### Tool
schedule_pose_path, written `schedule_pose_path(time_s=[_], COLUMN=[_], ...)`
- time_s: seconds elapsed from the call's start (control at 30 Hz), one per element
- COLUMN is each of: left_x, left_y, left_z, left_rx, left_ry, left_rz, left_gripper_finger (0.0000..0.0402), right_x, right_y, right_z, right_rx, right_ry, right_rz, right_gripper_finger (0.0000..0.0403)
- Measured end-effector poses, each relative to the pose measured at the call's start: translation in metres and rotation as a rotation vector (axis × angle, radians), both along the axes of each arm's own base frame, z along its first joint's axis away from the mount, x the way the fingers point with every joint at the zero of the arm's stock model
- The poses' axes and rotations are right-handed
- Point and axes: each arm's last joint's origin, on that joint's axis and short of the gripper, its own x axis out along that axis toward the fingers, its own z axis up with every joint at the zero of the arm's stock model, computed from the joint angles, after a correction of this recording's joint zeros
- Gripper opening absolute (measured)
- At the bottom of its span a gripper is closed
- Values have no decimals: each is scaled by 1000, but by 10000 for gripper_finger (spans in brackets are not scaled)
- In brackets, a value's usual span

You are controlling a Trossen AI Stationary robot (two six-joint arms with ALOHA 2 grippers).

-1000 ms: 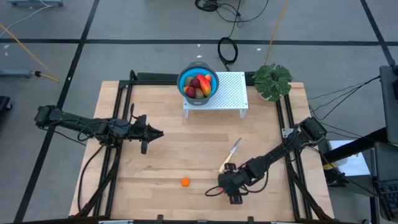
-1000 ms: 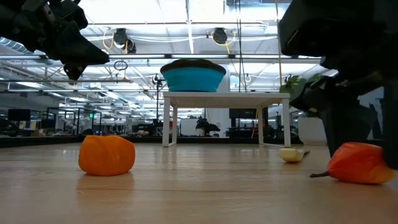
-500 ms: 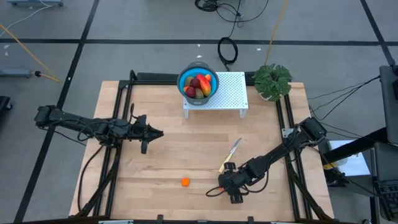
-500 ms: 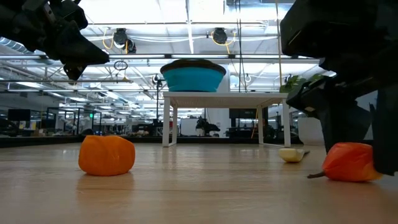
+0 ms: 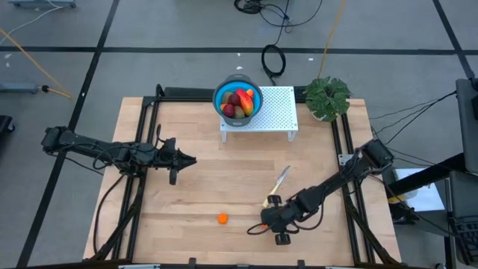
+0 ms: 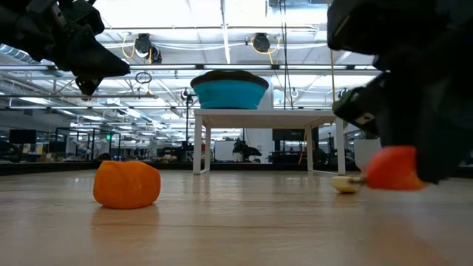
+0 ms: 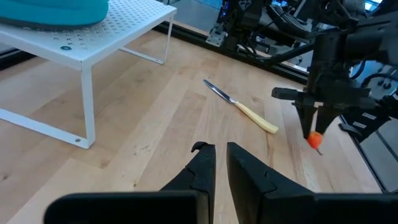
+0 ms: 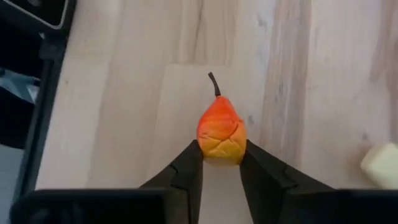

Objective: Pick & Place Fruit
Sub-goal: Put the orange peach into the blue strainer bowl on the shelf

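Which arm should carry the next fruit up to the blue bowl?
The right. Its gripper already holds a small orange fruit between its fingers, lifted off the table. The left gripper is empty, with another orange fruit loose on the table. The blue bowl sits on the white stand.

open-plan lab: ceiling strip lights [image 6: 222, 15], floor cables [image 5: 273, 60].

I see a light wooden table [image 5: 202, 187]. On it stand a white perforated stand [image 5: 272, 112] at the far edge and a leafy plant [image 5: 327, 96] at the far right corner. A yellow-handled knife [image 5: 278, 184] and a small orange fruit [image 5: 222, 219] lie on the boards, apparently well apart.
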Motion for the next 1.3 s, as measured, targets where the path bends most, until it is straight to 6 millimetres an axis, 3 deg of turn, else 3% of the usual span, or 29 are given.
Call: schedule_pose_path(time_s=[0.2,0.33,0.47,0.8,1.03,1.3], left_x=[0,0,0,0,0,0], left_y=[0,0,0,0,0,0], left_z=[0,0,0,0,0,0], left_rx=[6,6,7,27,38,38], left_ry=[0,0,0,2,2,3], left_rz=[-2,-3,-4,-9,-12,-12], left_gripper_finger=[42,42,42,42,42,42], right_x=[3,6,8,8,0,-2], right_y=[-8,-20,-35,-75,-98,-120], right_z=[16,38,68,157,199,221], right_rx=[26,35,40,42,-84,-371], right_ry=[-55,-139,-275,-834,-1161,-1412], right_rz=[-18,-11,4,12,20,38], right_gripper_finger=[88,88,88,88,89,89])
